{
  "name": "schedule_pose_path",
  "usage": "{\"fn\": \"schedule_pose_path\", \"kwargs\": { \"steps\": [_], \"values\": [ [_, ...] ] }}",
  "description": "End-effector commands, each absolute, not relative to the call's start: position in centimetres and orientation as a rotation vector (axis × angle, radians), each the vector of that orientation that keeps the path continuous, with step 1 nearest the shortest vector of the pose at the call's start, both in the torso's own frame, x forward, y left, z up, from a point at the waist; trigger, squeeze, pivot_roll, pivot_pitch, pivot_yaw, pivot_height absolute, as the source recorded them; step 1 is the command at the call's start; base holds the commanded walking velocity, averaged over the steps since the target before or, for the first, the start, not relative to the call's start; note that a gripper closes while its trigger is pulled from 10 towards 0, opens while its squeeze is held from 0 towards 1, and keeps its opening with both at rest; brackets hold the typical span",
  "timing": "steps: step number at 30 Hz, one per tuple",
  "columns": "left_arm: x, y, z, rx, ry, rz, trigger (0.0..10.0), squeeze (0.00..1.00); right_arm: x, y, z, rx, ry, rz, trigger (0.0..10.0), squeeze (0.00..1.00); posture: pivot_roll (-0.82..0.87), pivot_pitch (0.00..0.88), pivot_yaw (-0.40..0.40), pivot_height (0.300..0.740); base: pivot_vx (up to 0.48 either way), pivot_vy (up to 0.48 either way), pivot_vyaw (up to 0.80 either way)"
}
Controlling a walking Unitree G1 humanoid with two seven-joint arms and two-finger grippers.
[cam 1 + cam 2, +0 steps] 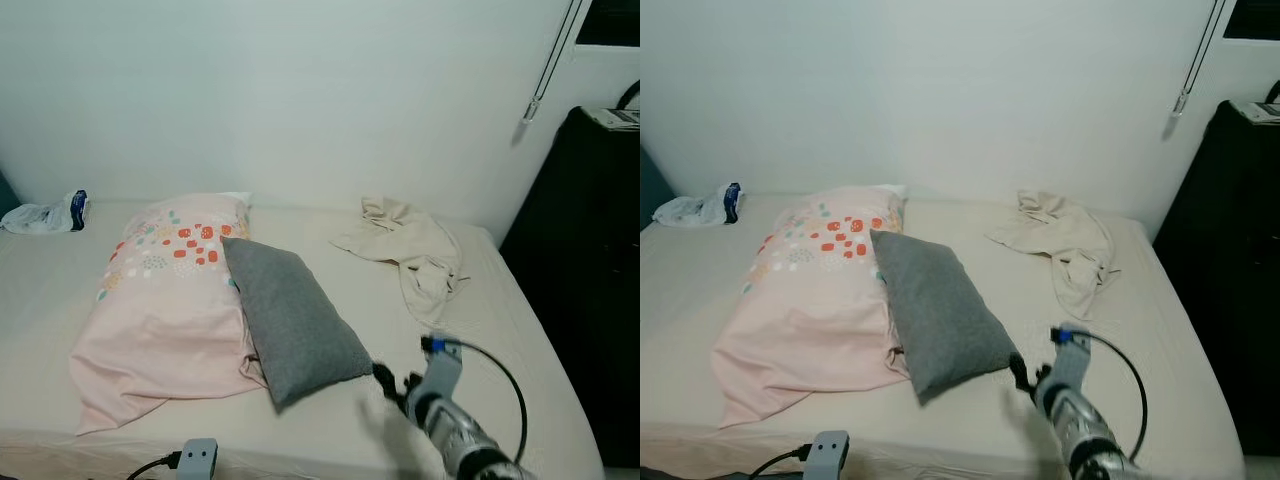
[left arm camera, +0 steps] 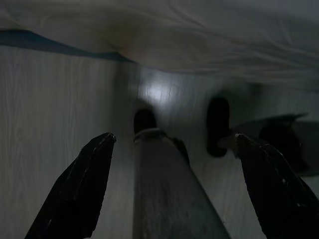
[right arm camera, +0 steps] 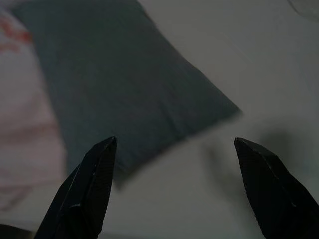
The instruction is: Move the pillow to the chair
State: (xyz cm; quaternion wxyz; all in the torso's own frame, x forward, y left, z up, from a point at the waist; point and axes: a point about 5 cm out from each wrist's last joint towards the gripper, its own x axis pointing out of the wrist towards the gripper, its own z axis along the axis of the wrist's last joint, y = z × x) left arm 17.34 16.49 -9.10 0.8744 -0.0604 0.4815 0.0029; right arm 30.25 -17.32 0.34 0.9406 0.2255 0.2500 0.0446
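Observation:
A grey pillow (image 1: 293, 318) lies on the bed (image 1: 520, 320), leaning across a larger pink patterned pillow (image 1: 165, 300). My right gripper (image 1: 385, 382) hovers over the sheet just beyond the grey pillow's near right corner, apart from it. In the right wrist view its fingers (image 3: 87, 194) stand wide open, with the grey pillow (image 3: 124, 89) ahead between them. My left gripper (image 2: 172, 189) hangs open beside the bed, looking down at the wooden floor (image 2: 45, 114) and my own leg and feet.
A crumpled beige garment (image 1: 415, 250) lies at the bed's far right. A plastic bag (image 1: 45, 213) sits at the far left by the wall. A black cabinet (image 1: 590, 280) stands to the right of the bed. A window cord (image 1: 545, 70) hangs beside the cabinet.

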Motion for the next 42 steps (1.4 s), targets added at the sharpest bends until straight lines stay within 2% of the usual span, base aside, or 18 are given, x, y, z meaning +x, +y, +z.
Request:
{"fn": "schedule_pose_path", "kwargs": {
  "steps": [1,8,13,23,31,37,42],
  "values": [
    [18.8,17.6,-8.3,-0.129,0.937,0.061,10.0,0.0,30.7,-16.3,0.7,0.545,0.493,0.128,10.0,0.0,-0.05,0.0,-0.022,0.74,0.0,0.0,0.0],
    [21.3,18.2,-6.8,-0.12,0.845,0.058,10.0,0.0,31.4,-14.9,1.5,0.578,0.477,0.187,10.0,0.0,-0.04,0.0,-0.029,0.74,0.0,-0.122,0.0],
    [21.2,18.2,-6.9,-0.087,0.865,0.042,10.0,0.0,31.2,-14.6,1.3,0.565,0.486,0.204,10.0,0.0,-0.04,0.0,-0.028,0.74,0.0,-0.469,0.0],
    [20.1,18.0,-7.6,-0.049,0.898,0.055,10.0,0.0,31.3,-14.8,1.4,0.701,0.46,0.174,10.0,0.0,-0.05,0.0,-0.018,0.74,0.0,0.0,0.0],
    [22.0,18.4,-6.4,-0.072,0.804,0.1,10.0,0.0,31.5,-14.0,1.8,0.769,0.454,0.236,10.0,0.0,-0.04,0.0,-0.024,0.7,0.0,0.0,0.0],
    [23.5,18.9,-5.3,-0.065,0.731,0.117,10.0,0.0,30.8,-11.6,1.5,0.749,0.492,0.379,10.0,0.0,-0.03,0.0,-0.032,0.675,0.0,0.0,0.0],
    [24.2,19.0,-4.7,-0.085,0.689,0.124,10.0,0.0,30.8,-11.1,1.5,0.77,0.491,0.394,10.0,0.0,-0.02,0.0,-0.03,0.66,0.0,0.0,0.0]
  ]
}}
